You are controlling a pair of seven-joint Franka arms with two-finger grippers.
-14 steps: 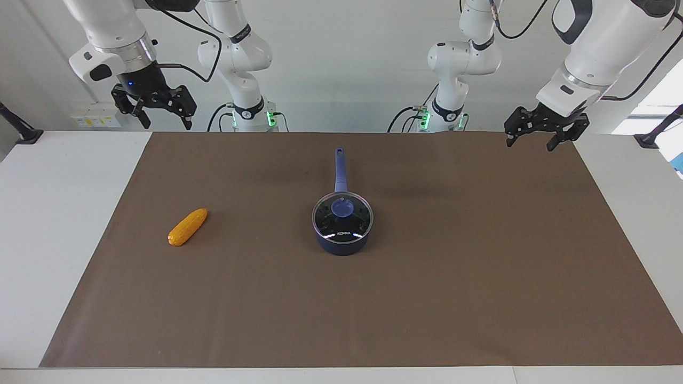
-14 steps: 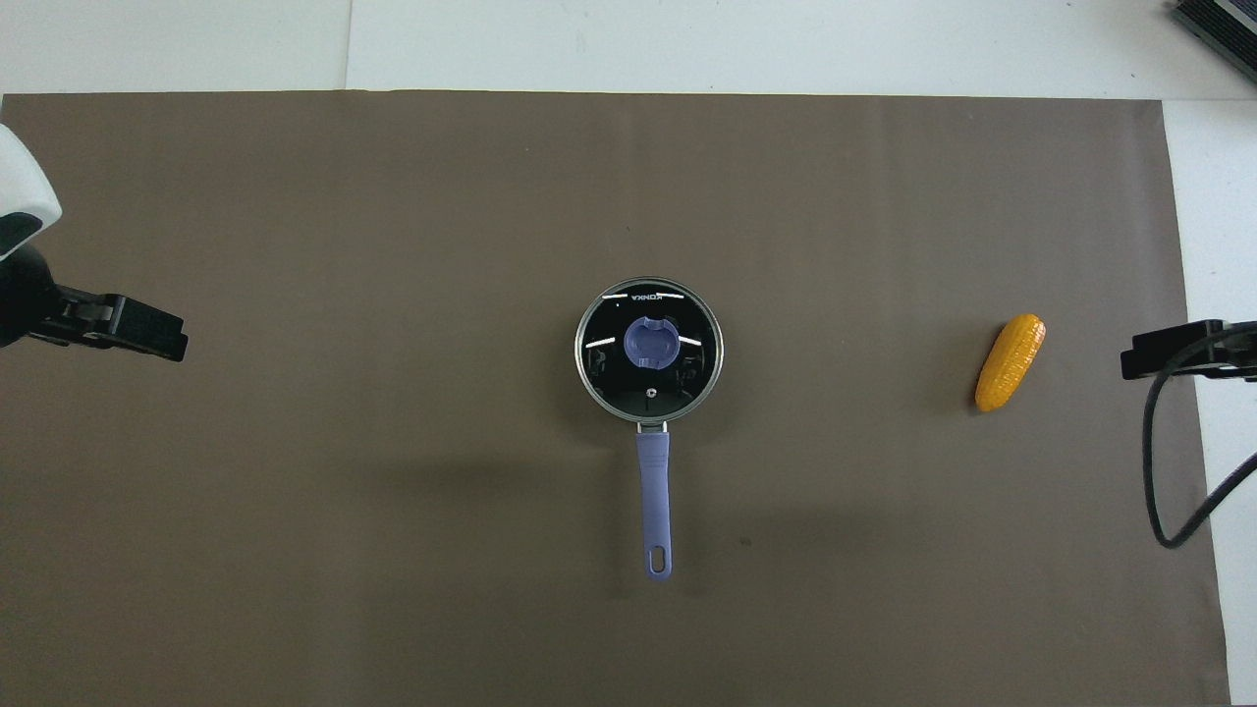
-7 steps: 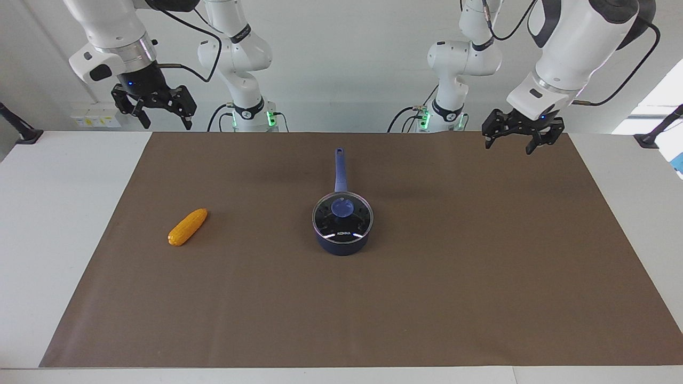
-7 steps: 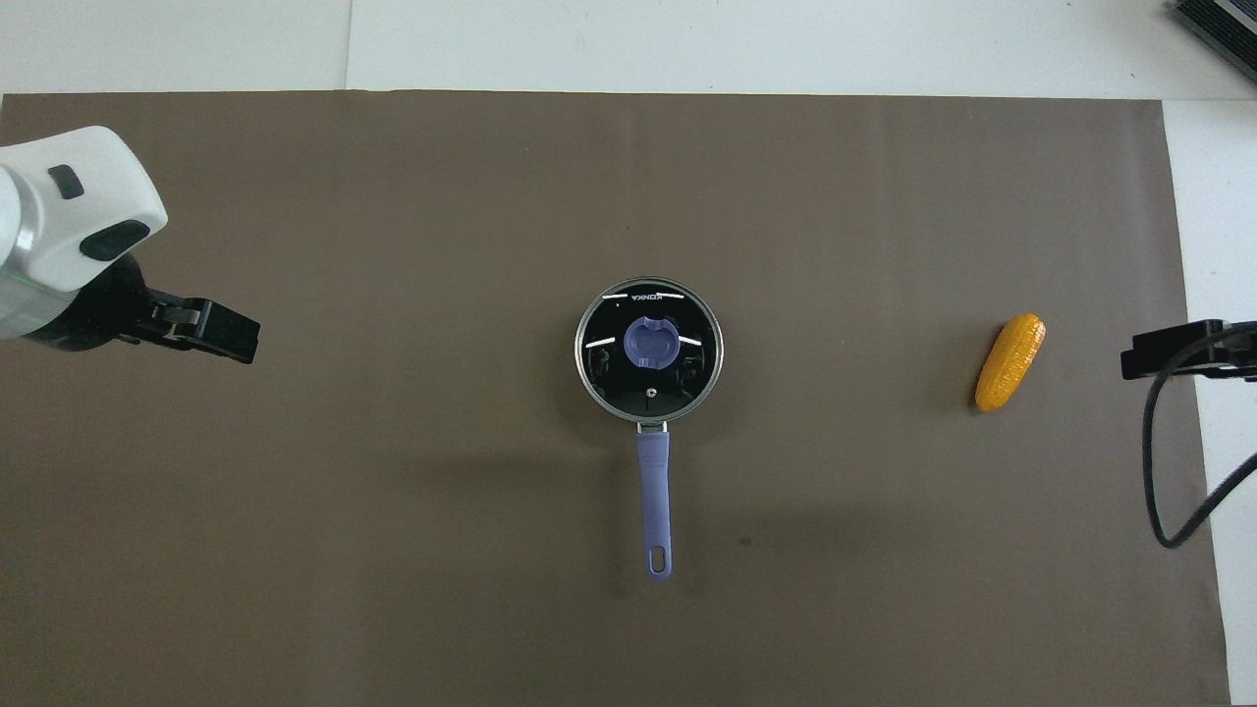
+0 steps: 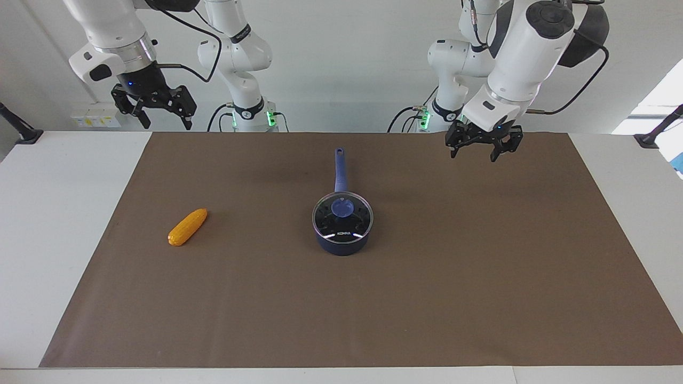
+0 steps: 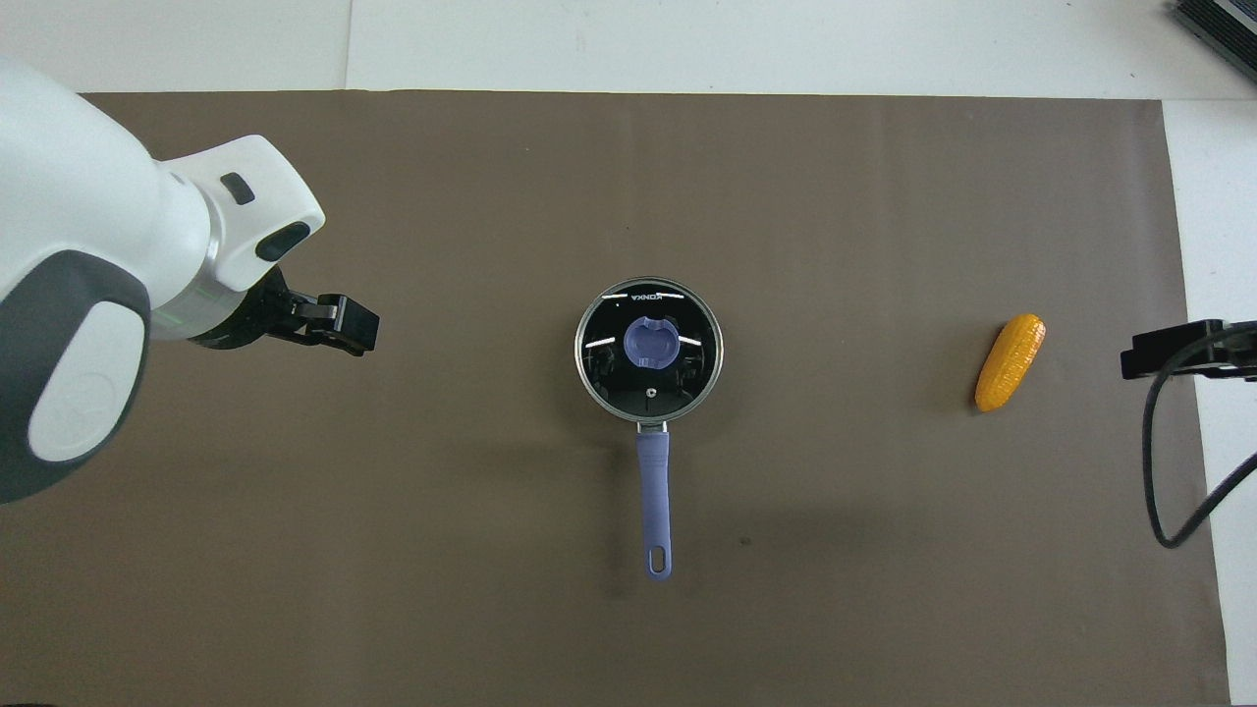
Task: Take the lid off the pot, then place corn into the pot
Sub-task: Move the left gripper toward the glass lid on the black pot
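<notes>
At the middle of the brown mat (image 5: 427, 298) sits the pot (image 5: 341, 242), a small dark navy saucepan whose long blue handle (image 5: 339, 169) points straight toward the robots. Its lid (image 5: 342, 216), a clear glass disc with a metal rim and a blue knob (image 6: 650, 344) at the centre, lies flat and closed on the pot's rim. Nothing touches either of them.

Well apart from the pot, toward the right arm's end of the counter (image 5: 53, 213), the corn (image 5: 187, 227) lies on its side on the mat, a small yellow-orange cob set at a slant, about as far from the robots as the pot.

Over the mat toward the left arm's end, the left hand (image 5: 478, 151) hangs in the air with its fingers pointing down and standing apart, holding nothing; it is clear of the pot and lid.

Raised near its own base, the right hand (image 5: 153, 114) waits above the counter's edge at the right arm's end, fingers likewise spread and empty. From overhead only its dark tip and a looping black cable (image 6: 1164, 471) show, just beside the corn at the mat's edge.
</notes>
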